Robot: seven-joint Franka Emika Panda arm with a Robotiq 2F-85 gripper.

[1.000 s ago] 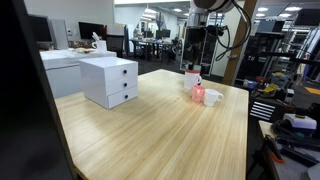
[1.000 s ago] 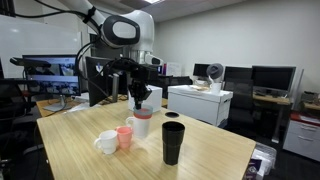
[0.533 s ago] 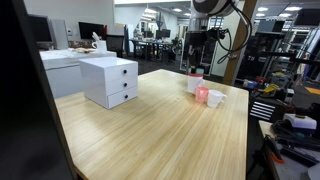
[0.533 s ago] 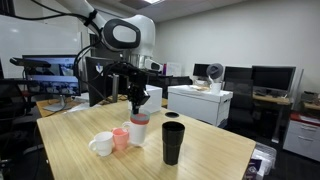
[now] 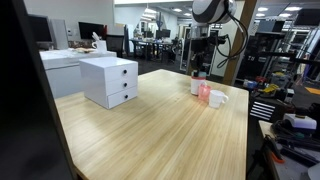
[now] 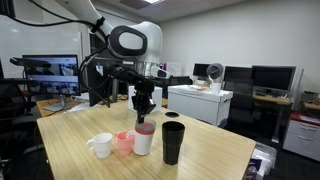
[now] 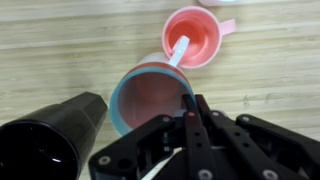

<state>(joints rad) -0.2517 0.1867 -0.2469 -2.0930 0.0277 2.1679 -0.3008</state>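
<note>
Jaws pinched shut on thin rim of round pale-blue cup (image 7: 150,100), matte black tumbler (image 7: 45,140) just beside

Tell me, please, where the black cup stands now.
In an exterior view the black cup stands on the table, just right of the pale cup that the gripper pinches; the wrist view shows it at lower left.

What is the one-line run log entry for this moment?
tool: shut on rim of light blue pink-lined plastic cup | beside: tall black plastic cup, pink mug | surface: wooden table
</note>
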